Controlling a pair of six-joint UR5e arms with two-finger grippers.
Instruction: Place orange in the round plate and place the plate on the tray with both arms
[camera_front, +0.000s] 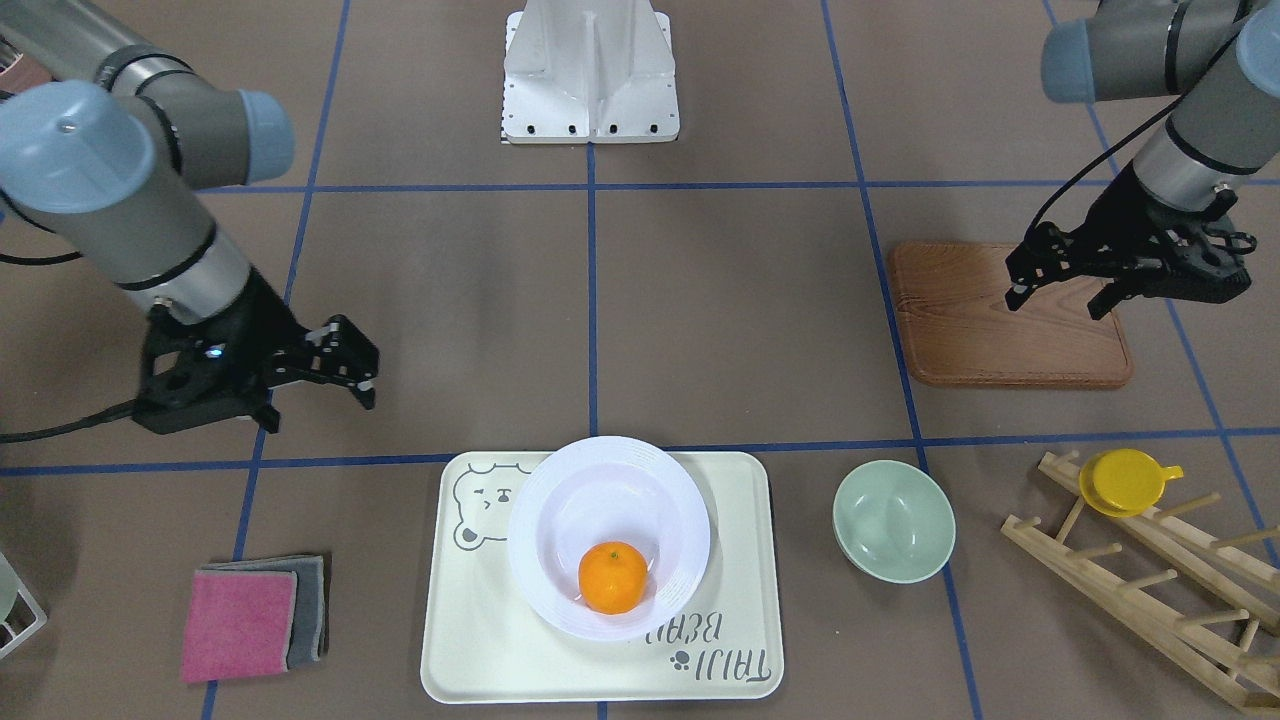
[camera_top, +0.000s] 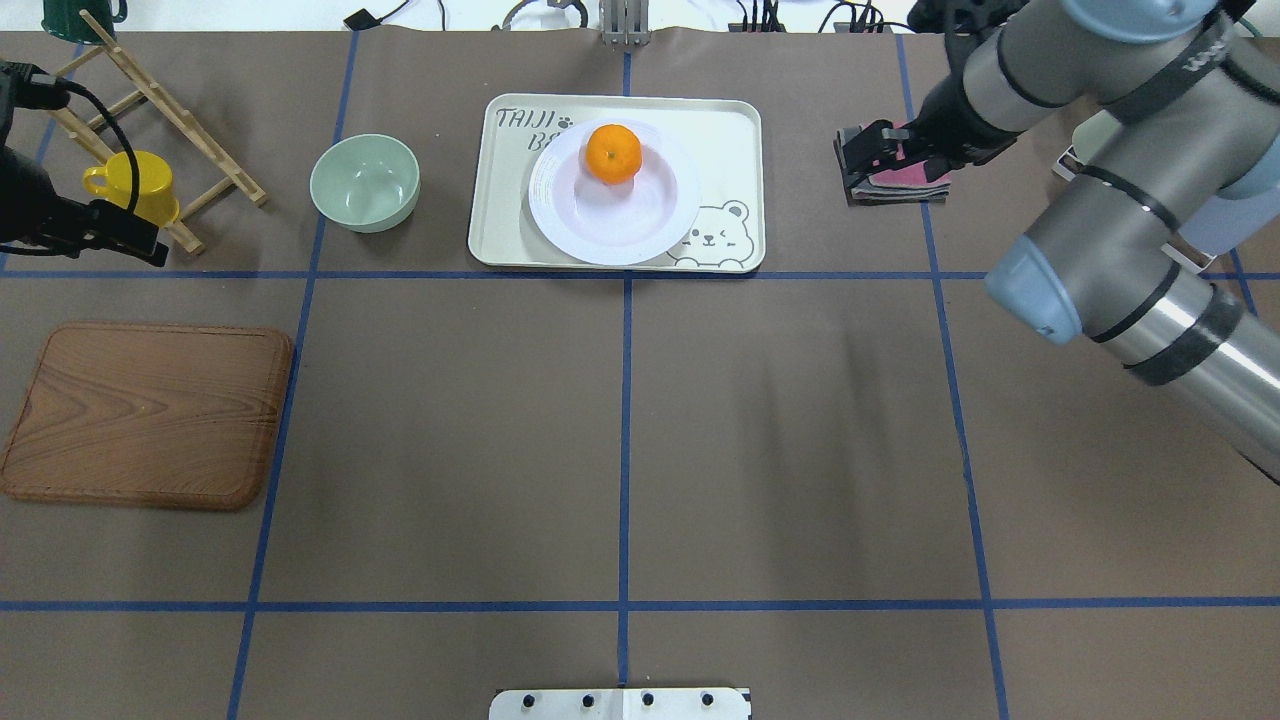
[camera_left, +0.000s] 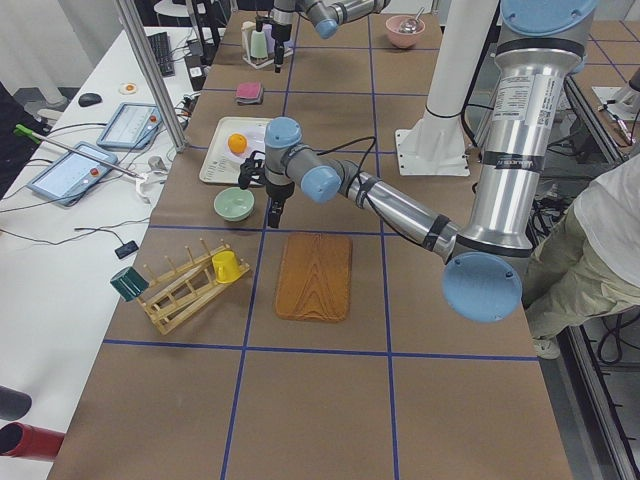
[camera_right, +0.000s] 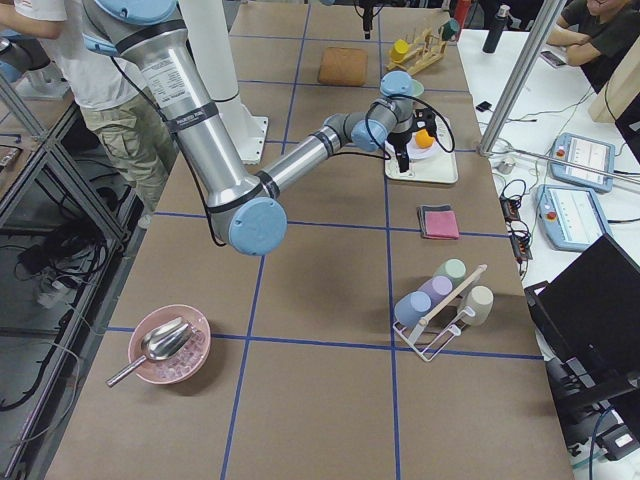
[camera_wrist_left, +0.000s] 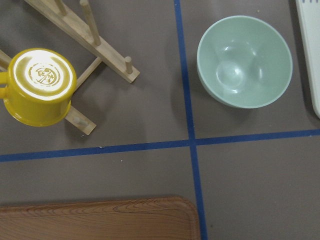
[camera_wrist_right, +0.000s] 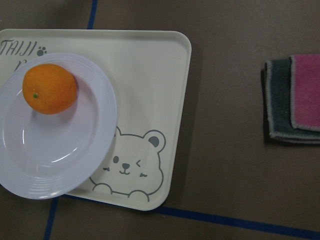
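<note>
1. In the overhead view the orange (camera_top: 613, 153) lies inside the round plate (camera_top: 620, 228), against the bowl's wall at 12 o'clock, with its green stem dot facing up
2. The round plate stands on the tray (camera_top: 730, 150), about mid-width and pushed toward the 6 o'clock edge. Its rim covers part of the grey lettering and one ear of the bear drawing. Whether the rim passes over the tray's edge I cannot tell
3. The tray lies on the brown surface (camera_top: 780, 430) at 12 o'clock from the surface's centre, just beyond a blue tape line
4. The right pincer (camera_front: 320, 400) hangs at 3 o'clock from the tray, well apart from it and above the folded pink and grey cloths (camera_top: 915, 186). Its jaws stand wide and hold nothing
5. The left pincer (camera_front: 1062, 292) hangs at 9 o'clock from the tray, past the mint-green bowl (camera_top: 365, 183). In the front-facing view it shows over the far end of the wooden board (camera_top: 150, 415). Its jaws stand apart and are empty
6. The bowl sits upright just beside the tray at 9 o'clock, not touching it
7. A yellow cup (camera_top: 135, 185) hangs upside down on the wooden rack (camera_top: 160, 110), at 9 o'clock from the bowl
</note>
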